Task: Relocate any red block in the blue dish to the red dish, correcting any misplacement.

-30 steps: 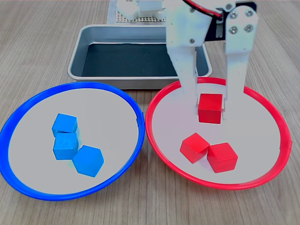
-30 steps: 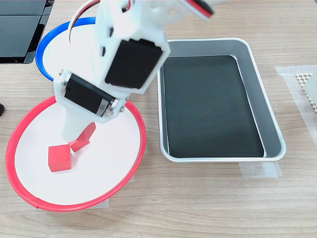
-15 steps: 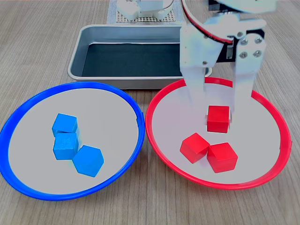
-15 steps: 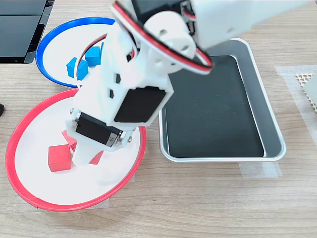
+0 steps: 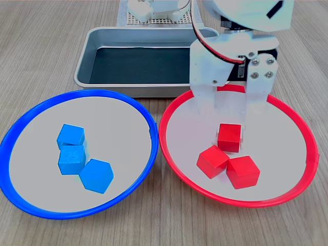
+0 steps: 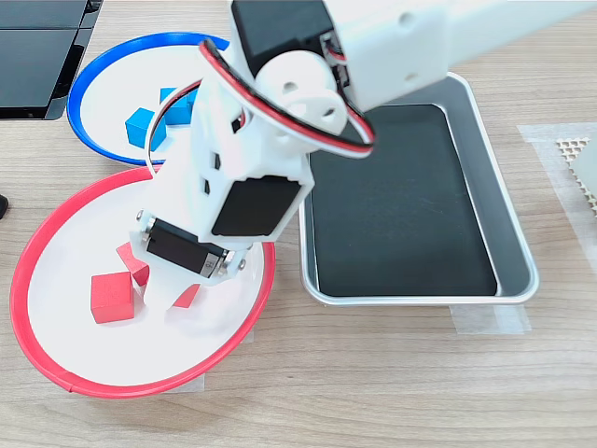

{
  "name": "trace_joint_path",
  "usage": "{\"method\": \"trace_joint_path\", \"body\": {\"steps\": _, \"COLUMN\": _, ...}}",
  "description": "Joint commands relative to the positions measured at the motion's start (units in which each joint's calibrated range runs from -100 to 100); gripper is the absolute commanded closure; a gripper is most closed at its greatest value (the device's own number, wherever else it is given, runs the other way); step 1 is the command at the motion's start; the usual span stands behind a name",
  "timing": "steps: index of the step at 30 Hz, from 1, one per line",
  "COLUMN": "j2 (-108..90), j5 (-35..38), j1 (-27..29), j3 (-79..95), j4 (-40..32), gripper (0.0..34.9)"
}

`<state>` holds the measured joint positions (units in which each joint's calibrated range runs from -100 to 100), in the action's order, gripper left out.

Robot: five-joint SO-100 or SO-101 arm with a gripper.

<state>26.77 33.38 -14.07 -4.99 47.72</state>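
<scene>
The red dish (image 5: 162, 134) (image 6: 15, 299) holds three red cubes. One red block (image 5: 229, 137) (image 6: 187, 297) is held between the fingers of my gripper (image 5: 228, 121). The gripper is closed on this block. Two other red cubes (image 5: 212, 161) (image 5: 243, 171) lie just in front of it. The blue dish (image 5: 102, 92) (image 6: 79, 93) holds three blue cubes (image 5: 72, 159) and no red one that I can see. In the second exterior view the arm covers the fingertips and part of both dishes.
A rectangular metal tray (image 5: 154, 89) (image 6: 504, 187) with a dark floor stands behind the two dishes in the first exterior view, and to the second exterior view's right. The dishes sit rim to rim on a wooden table.
The gripper still holds the red block and has moved lower. The block has come closer to the other two.
</scene>
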Motion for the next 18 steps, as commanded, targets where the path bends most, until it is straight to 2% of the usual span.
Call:
{"method": "trace_joint_path", "body": {"steps": 1, "j2": -0.3, "j5": -0.1, "j1": 0.6, "j3": -1.2, "j4": -0.7, "gripper": 30.3}}
{"method": "trace_joint_path", "body": {"steps": 4, "j2": 0.0, "j5": 0.0, "j1": 0.8, "j3": -1.7, "j4": -0.9, "gripper": 26.4}}
{"method": "trace_joint_path", "body": {"steps": 7, "j2": 0.1, "j5": -0.3, "j1": 0.8, "j3": -2.2, "j4": -1.0, "gripper": 24.3}}
{"method": "trace_joint_path", "body": {"steps": 18, "j2": -2.8, "j5": -0.2, "j1": 1.5, "j3": -2.0, "j4": -1.0, "gripper": 23.1}}
